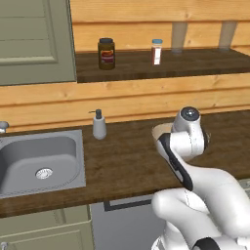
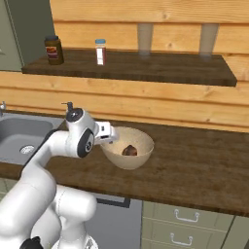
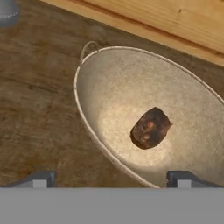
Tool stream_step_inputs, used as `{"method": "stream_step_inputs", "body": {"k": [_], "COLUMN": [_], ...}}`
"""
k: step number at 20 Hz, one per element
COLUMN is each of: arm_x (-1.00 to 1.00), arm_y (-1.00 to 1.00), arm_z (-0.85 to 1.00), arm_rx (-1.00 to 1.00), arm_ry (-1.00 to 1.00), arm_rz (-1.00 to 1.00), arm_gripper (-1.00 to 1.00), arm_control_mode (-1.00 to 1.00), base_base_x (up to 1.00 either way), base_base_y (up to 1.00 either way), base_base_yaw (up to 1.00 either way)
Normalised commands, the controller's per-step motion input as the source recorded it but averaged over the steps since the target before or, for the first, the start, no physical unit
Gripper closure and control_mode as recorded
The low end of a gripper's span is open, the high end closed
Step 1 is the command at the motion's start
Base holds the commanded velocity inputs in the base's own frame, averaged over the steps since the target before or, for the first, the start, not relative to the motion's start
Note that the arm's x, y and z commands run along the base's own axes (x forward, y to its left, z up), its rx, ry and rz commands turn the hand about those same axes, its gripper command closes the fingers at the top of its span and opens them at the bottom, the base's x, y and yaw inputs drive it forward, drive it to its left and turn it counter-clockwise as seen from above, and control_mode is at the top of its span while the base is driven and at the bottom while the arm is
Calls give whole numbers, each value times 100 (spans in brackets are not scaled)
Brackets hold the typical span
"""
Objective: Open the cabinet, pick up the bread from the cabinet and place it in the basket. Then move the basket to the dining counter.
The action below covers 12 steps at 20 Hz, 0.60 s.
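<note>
1. Now the bread [image 3: 150, 128] lies loose inside the basket [image 3: 109, 87], which sits on the desk [image 2: 194, 165] right of the sink [image 1: 29, 161].
2. Fingers [image 3: 39, 178] spread wide, holding nothing, hovering above the near rim.
3. Risk: a thin-rim pinch may slip; tilting in transit could roll the bread out.
4. Risk: closing off-centre could shove the basket along the desk.

The arm [image 2: 58, 146] is glossy white, built of rounded, bulging segments with dark grey-black bands at the joints. A round grey cap tops one joint. The tool [image 3: 111, 178] has two small dark, squared fingertips [image 3: 39, 178].
</note>
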Motion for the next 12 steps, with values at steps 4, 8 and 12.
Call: {"method": "stream_step_inputs", "body": {"k": [4, 8, 12], "arm_x": [0, 1, 36], "arm_y": [0, 0, 0], "arm_z": [-1, -15, -31], "arm_rx": [-24, -23, -24], "arm_ry": [16, 19, 24], "arm_rz": [39, 35, 19], "arm_gripper": [-100, -100, -100], "arm_control_mode": [-100, -100, -100], "base_base_x": [0, 0, 0], "base_base_y": [0, 0, 0], "base_base_yaw": [0, 0, 0]}}
